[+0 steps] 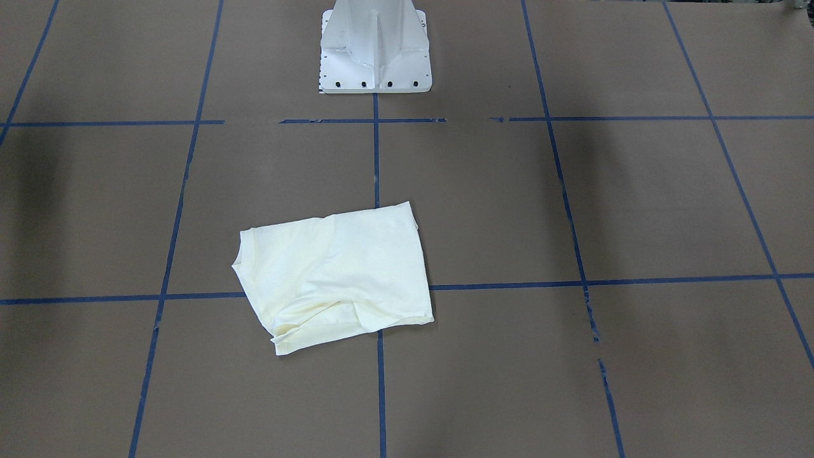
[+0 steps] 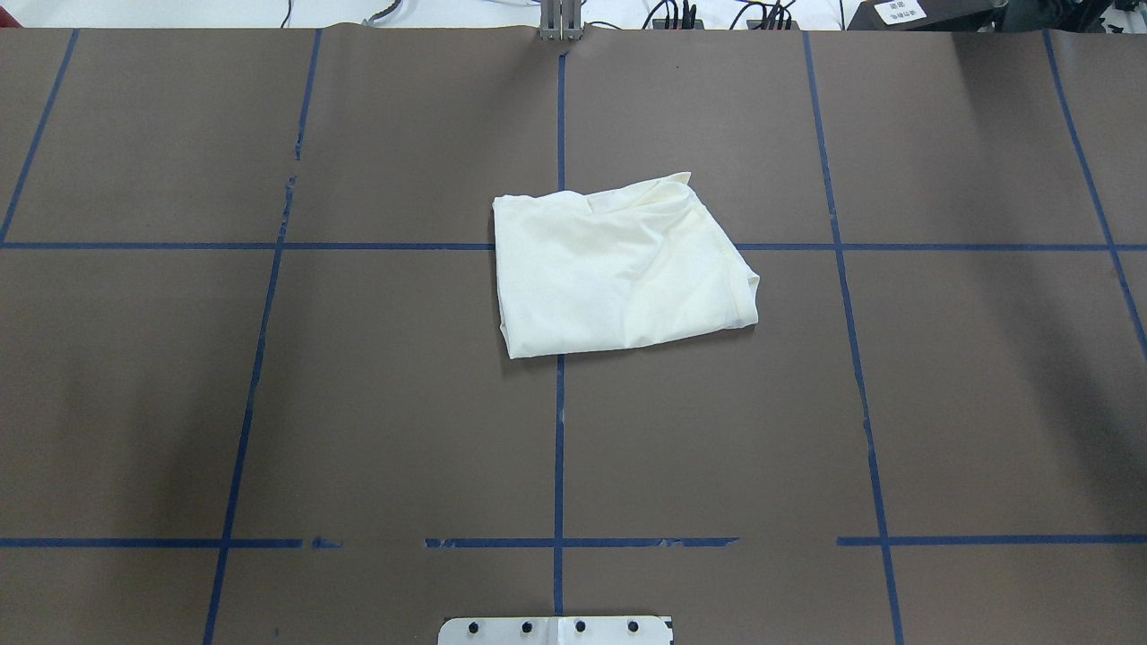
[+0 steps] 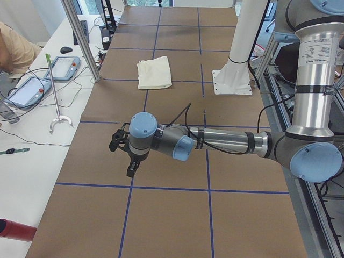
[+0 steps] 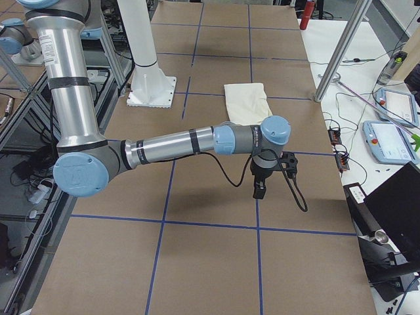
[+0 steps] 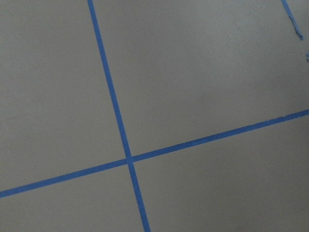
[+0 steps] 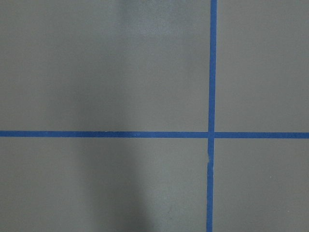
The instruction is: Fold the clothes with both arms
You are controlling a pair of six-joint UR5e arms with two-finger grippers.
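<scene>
At table centre you have the cream T-shirt [image 2: 618, 269], folded into a compact rectangle with a plain side up. It lies across a crossing of the blue tape lines [image 2: 559, 448] on the brown table cover [image 2: 376, 403]. It sits slightly to the robot's right of the middle line and apart from the white pedestal base [image 1: 375, 51].

Left arm [image 3: 226, 141] reaches out high over the cover at the left end. Left gripper [image 3: 131, 166] points down, well apart from the shirt. Right arm [image 4: 170, 144] is stretched out likewise at the right end, with the right gripper [image 4: 260, 189] pointing down above bare cover.

Finger spread: both grippers are wide open. Both wrist cameras show only cover and tape.
</scene>
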